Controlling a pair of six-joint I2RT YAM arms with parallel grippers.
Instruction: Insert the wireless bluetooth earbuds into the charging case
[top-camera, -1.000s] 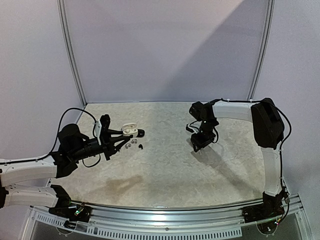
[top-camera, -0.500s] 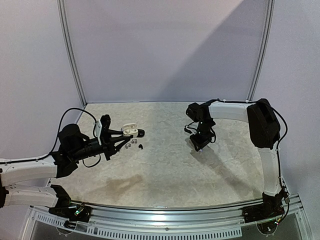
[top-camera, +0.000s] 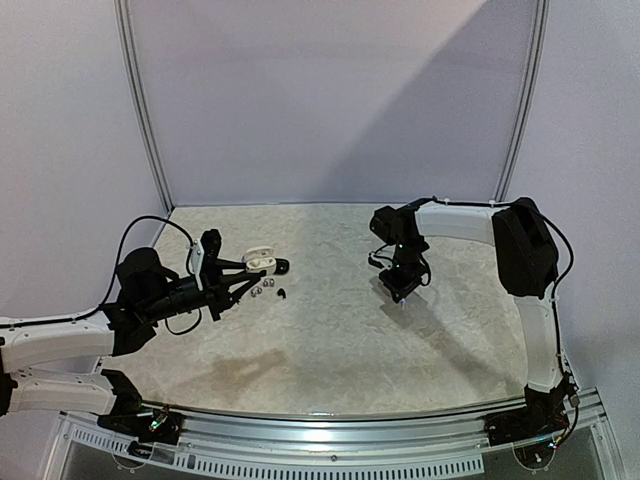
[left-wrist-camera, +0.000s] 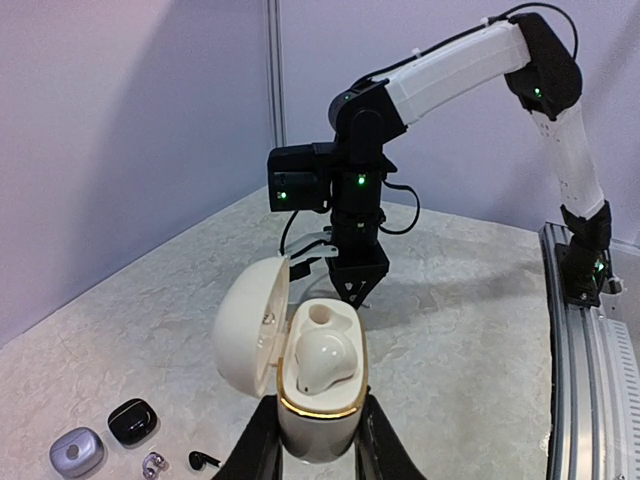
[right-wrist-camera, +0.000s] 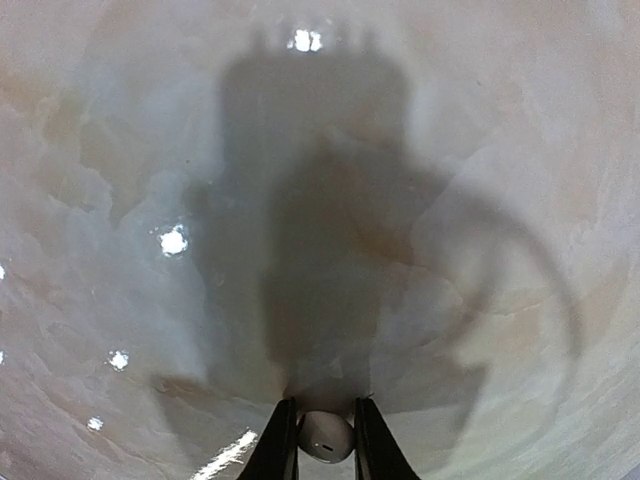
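The top camera looks down from above and behind the arm bases onto the whole table (top-camera: 330, 340), taking in the left arm (top-camera: 60, 342) and right arm (top-camera: 460, 222) from afar. The left wrist camera sits low and close behind the open case (left-wrist-camera: 318, 385) between its own fingers (left-wrist-camera: 255, 450), and it faces across the table toward the right arm, which the top view also shows. The right wrist camera points straight down, very near the table, with a white earbud (right-wrist-camera: 326, 436) between its fingertips (right-wrist-camera: 280, 440) at the bottom edge.

Bright overhead light, glare, soft shadows

Open case (left-wrist-camera: 320, 418) in left gripper (left-wrist-camera: 318, 445) — earbud (left-wrist-camera: 322, 362) inside
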